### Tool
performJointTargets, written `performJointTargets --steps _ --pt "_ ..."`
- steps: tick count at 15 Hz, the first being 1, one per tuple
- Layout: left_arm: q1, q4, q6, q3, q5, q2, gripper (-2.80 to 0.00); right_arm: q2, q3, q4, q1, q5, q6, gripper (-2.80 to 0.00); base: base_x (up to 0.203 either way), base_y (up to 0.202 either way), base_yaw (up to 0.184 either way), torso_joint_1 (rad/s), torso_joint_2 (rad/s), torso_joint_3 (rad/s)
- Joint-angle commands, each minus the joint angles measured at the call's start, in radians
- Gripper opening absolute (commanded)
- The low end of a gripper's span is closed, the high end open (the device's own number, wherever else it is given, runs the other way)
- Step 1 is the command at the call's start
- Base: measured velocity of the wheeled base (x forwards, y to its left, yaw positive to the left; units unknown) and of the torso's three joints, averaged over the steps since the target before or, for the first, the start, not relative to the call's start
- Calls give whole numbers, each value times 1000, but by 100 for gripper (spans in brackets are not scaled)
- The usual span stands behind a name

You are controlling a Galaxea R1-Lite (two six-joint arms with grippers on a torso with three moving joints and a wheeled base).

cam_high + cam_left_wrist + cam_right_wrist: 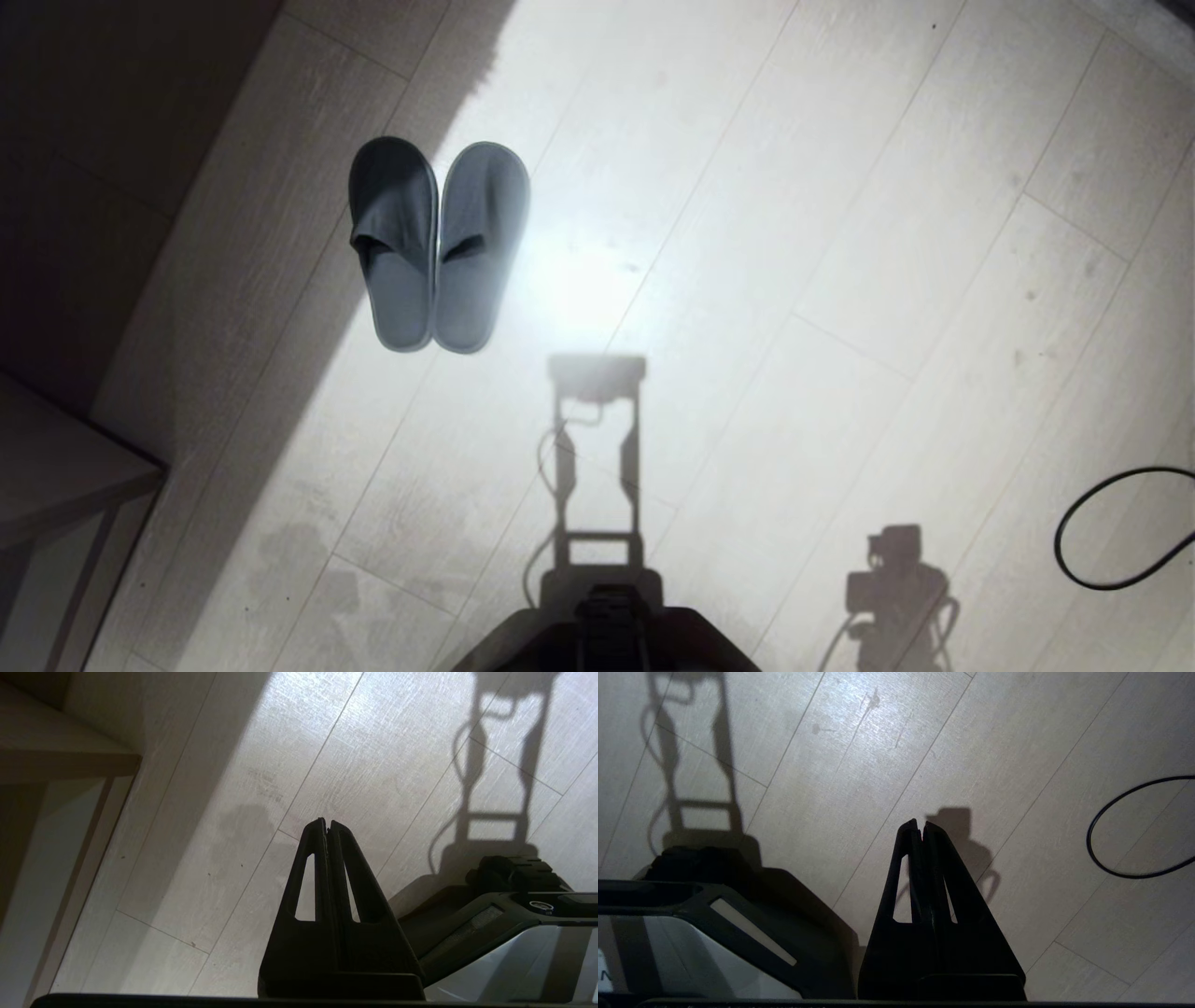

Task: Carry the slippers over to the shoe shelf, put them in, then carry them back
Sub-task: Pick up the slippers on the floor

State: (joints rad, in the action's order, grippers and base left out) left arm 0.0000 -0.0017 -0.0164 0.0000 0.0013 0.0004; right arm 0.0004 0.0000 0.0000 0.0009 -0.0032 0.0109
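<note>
Your left gripper (327, 823): fingers pressed together, empty, over bare floor (373, 742) | your right gripper (920, 825): likewise closed, empty | slippers (437, 245): side by side on the floor, well ahead of both grippers, nearer your left one.

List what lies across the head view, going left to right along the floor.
Edge of the taupe laminate furniture unit → pair of grey-blue fabric slippers, side by side on the pale plank floor → shadow of the robot's frame → loop of black cable.
</note>
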Motion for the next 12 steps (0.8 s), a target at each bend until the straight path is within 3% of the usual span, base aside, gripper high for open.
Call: performJointTargets --steps 1,9,12 --pt "0 0 0 0 0 1 -280 0 0 0 1 0 0 -280 0 0 0 2 2 -197" --pt "0 0 1 0 0 1 -280 1 0 0 1 0 0 -280 0 0 0 3 2 -196" --pt "0 0 0 0 0 1 -280 0 0 0 1 0 0 -280 0 0 0 4 1 -72"
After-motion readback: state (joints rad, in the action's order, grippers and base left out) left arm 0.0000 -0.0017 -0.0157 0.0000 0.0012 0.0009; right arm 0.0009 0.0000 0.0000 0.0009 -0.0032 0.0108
